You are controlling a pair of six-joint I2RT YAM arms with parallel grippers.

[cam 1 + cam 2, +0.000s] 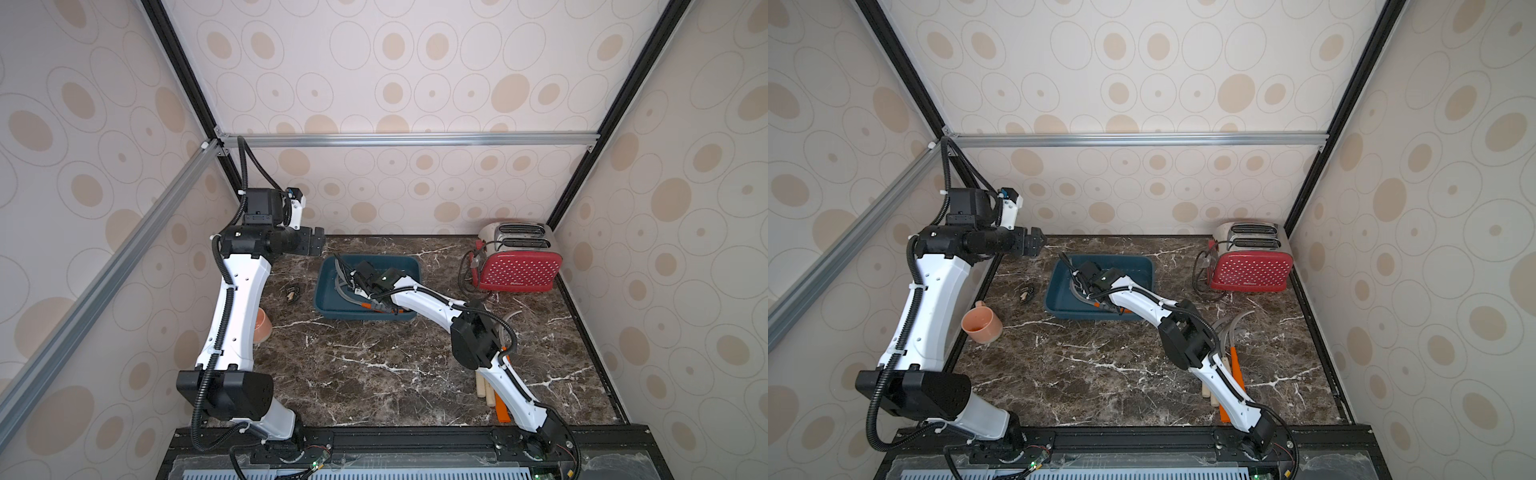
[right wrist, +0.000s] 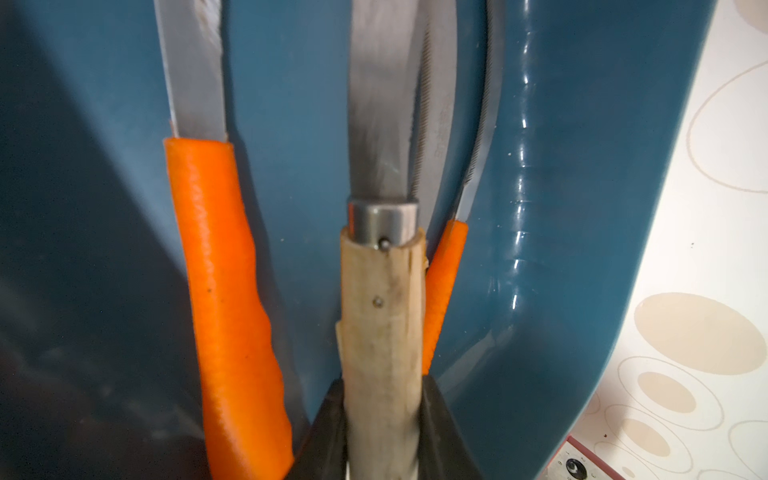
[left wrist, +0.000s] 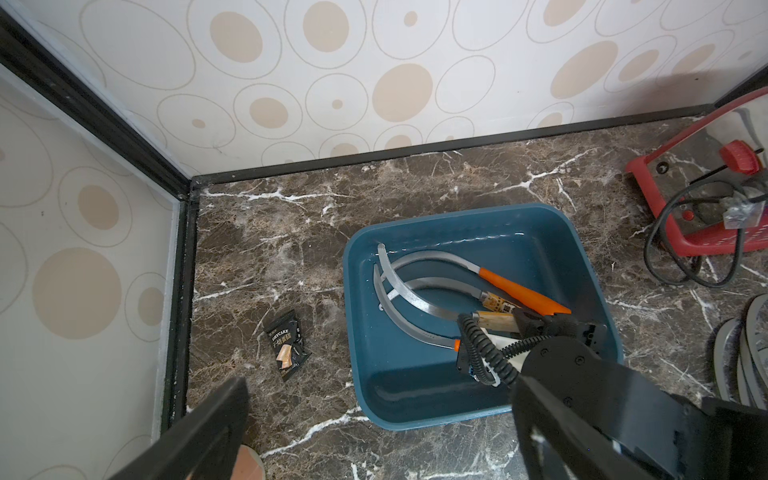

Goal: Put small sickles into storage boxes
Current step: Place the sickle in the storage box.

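Black right gripper [image 2: 382, 415] pinches a rough pale-wood sickle handle [image 2: 382, 316] inside the glossy teal tray [image 2: 561, 208], beside smooth orange handles [image 2: 224, 291] and curved grey blades [image 2: 195, 70]; left gripper [image 1: 316, 245] spread, empty.

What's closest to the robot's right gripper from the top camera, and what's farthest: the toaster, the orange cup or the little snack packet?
From the right gripper, which holds a sickle, in a top view:
1. The snack packet, just beside the tray.
2. The cup, by the left arm.
3. The toaster, back right corner.
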